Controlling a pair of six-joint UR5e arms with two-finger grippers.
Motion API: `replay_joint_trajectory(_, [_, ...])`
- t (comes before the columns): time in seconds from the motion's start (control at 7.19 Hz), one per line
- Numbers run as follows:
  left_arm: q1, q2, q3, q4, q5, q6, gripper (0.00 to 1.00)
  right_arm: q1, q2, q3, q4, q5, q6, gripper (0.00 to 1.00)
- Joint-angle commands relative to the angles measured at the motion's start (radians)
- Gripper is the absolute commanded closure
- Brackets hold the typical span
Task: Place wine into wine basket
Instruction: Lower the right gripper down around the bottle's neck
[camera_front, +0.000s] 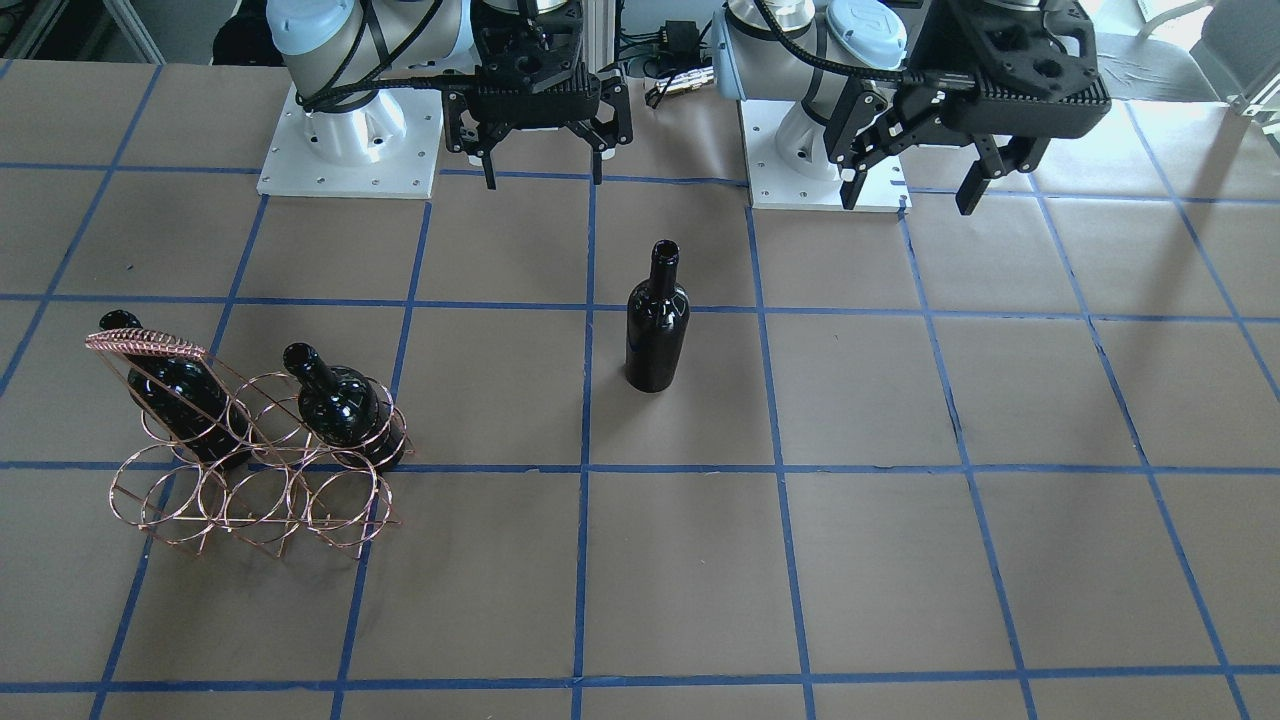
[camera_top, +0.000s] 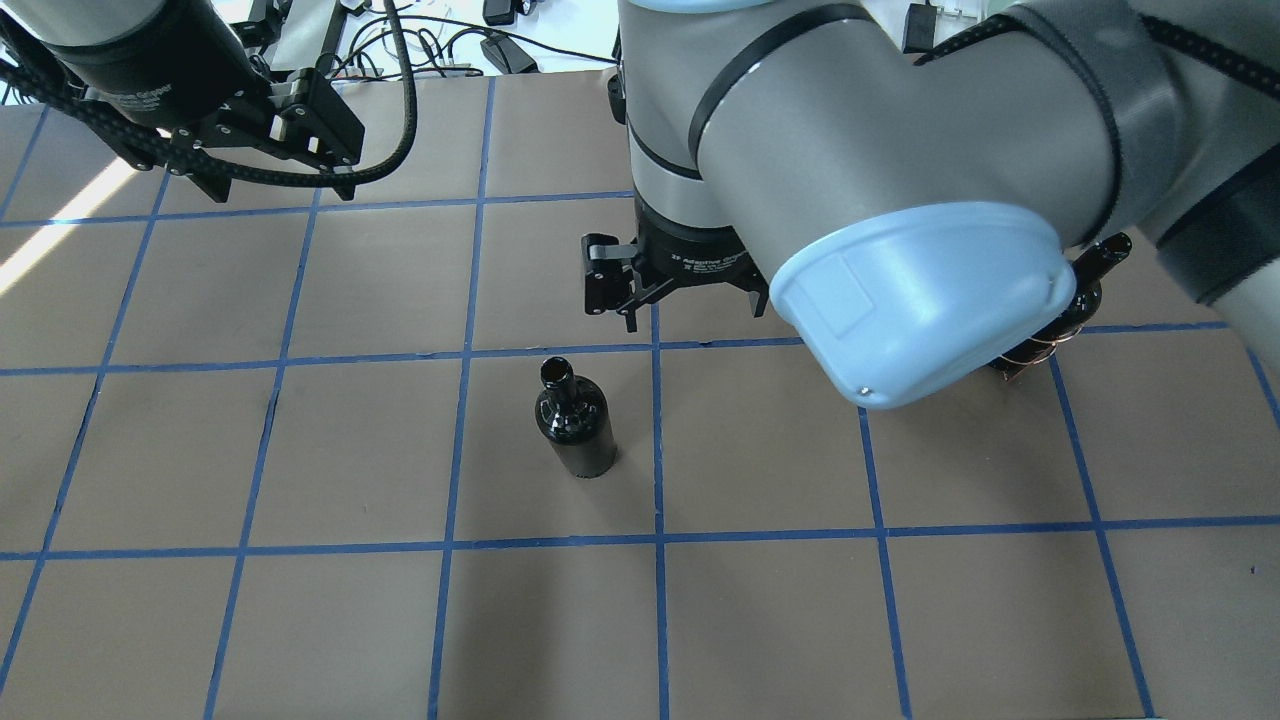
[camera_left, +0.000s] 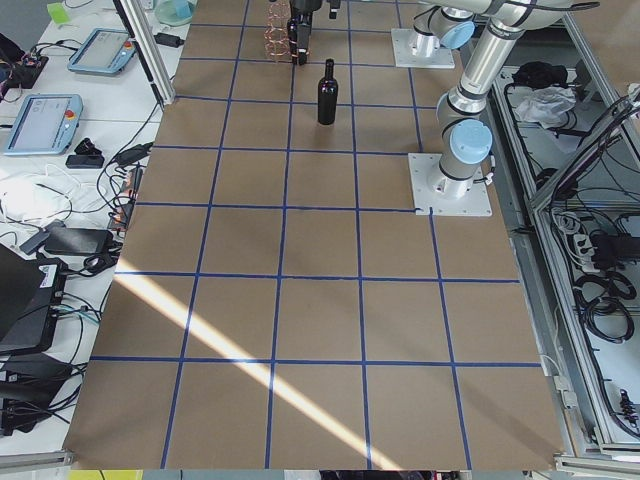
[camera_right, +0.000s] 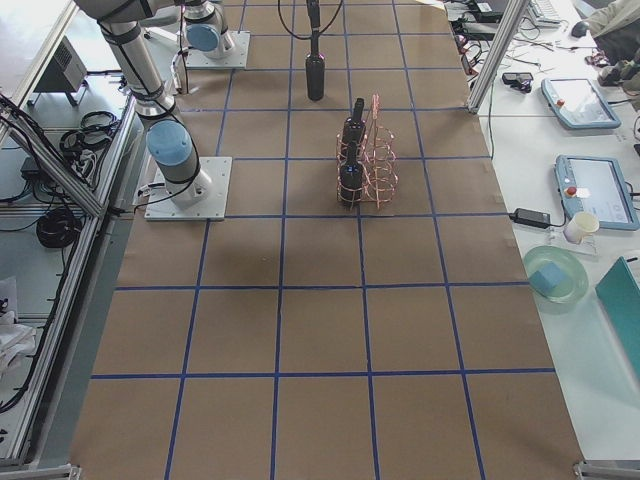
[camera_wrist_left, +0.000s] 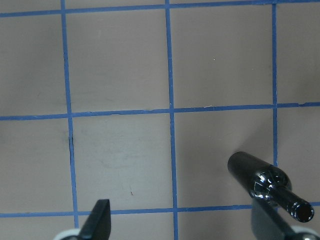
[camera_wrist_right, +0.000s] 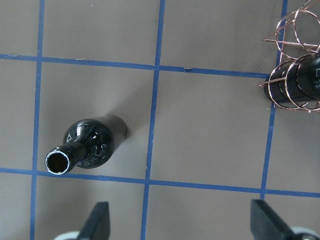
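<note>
Wine (camera_front: 657, 320) stands upright on the bench (camera_front: 1000, 400), well apart from the wine basket (camera_front: 145, 345) on the robot's right, which holds two bottles (camera_front: 335, 405). Left jaws and right jaws hang wide, empty. A clipped top could topple it; glossy glass may slip.

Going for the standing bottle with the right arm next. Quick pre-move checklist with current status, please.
1. Standing bottle upright, nothing touching it: ok.
2. Right gripper open and empty: ok.
3. Right gripper lined up on the bottle: not ok; in the right wrist view it sits off-centre, by one finger.
4. Left gripper open, away from the bottle: ok.
5. Basket upright, two other bottles in it, several rings free: ok.
6. Basket steady enough for insertion: cannot tell.
</note>
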Motion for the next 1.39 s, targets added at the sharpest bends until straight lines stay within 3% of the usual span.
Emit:
replay_joint_trajectory(0.0, [-0.002, 0.006, -0.001, -0.013, 0.001, 0.0, 0.0, 0.0, -0.003, 0.015, 0.0, 0.003, -0.001, 0.0])
replay_joint_trajectory(1.25, [0.0, 0.02, -0.014, -0.019, 0.001, -0.003, 0.0, -0.001, -0.006, 0.029, 0.003, 0.006, -0.012, 0.0])
